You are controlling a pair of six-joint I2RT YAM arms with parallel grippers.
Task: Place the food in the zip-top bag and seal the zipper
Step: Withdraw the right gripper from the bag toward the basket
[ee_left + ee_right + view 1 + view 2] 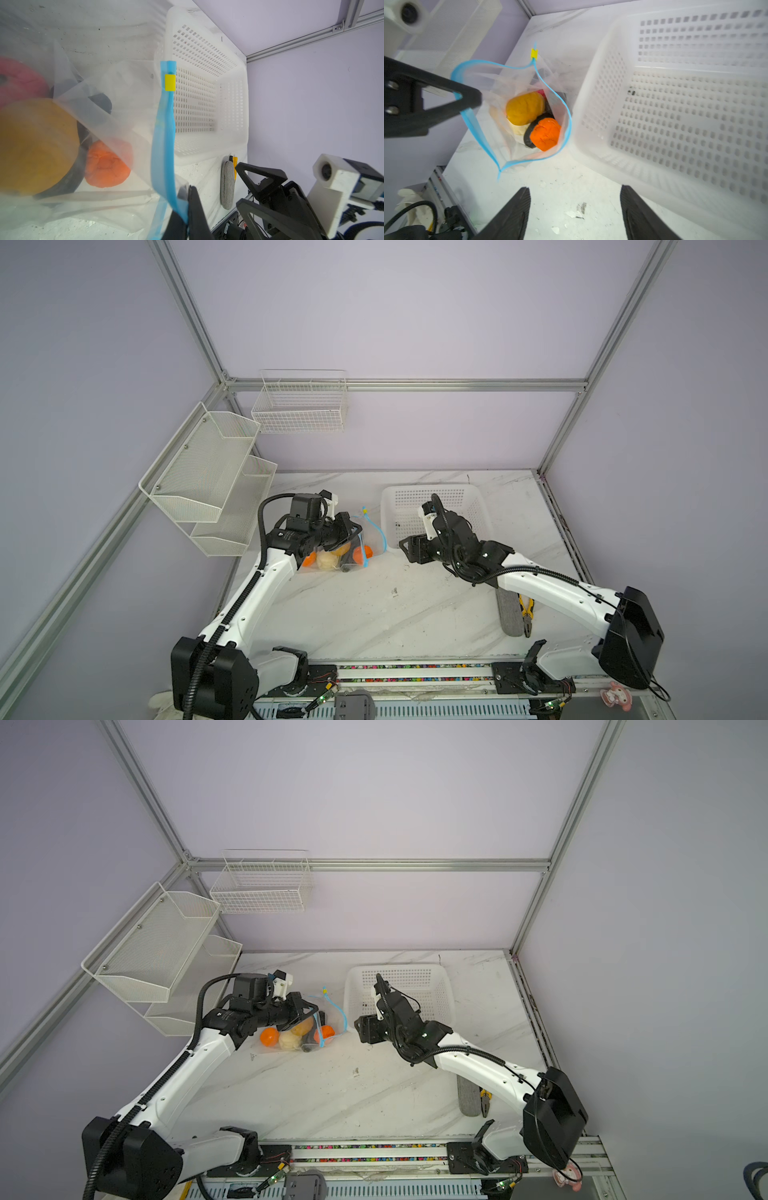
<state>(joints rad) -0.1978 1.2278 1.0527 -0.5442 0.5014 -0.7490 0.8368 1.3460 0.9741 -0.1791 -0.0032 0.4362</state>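
Zipper [164,128] sits pinched in the left gripper [186,209], propping the zip-top bag [500,83] open around the food [525,108]; right gripper [574,188] hovers alongside, jaws spread, holding nothing.

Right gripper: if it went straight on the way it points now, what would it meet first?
Probably the zip-top bag, at its gaping zipper rim. The right gripper, jaws open, points across the table at it; the white basket lies just beside that line, depth unclear.
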